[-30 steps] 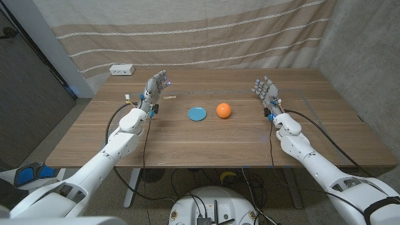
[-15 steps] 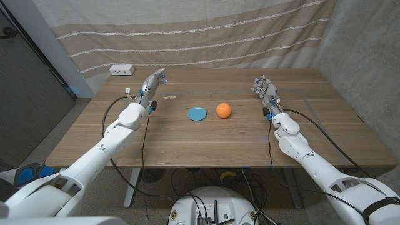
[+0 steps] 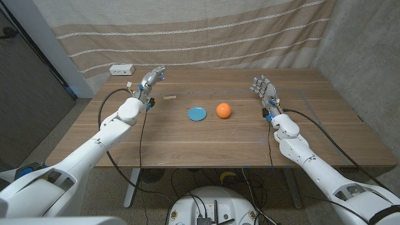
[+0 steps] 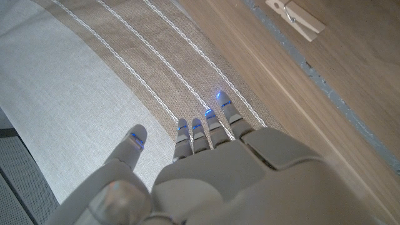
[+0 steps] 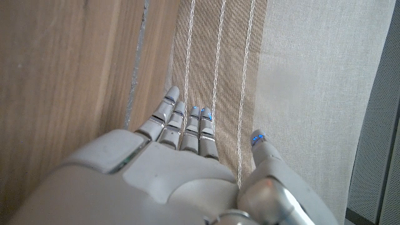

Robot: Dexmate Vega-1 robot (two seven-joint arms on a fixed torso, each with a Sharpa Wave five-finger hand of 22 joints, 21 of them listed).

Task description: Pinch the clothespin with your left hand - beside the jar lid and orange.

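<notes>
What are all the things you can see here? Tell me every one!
clothespin: one, pale wood, lying on the table near the left hand, left of the lid
jar lid: one, blue, mid-table, beside the orange
orange: one, orange, right of the lid
white box: one, white, far left corner of the table
table: one, brown wood
curtain: one, beige with white stripes, behind the table
left hand: one, grey-white, fingers apart, holding nothing, near the clothespin
right hand: one, grey-white, fingers apart, holding nothing, right side
</notes>
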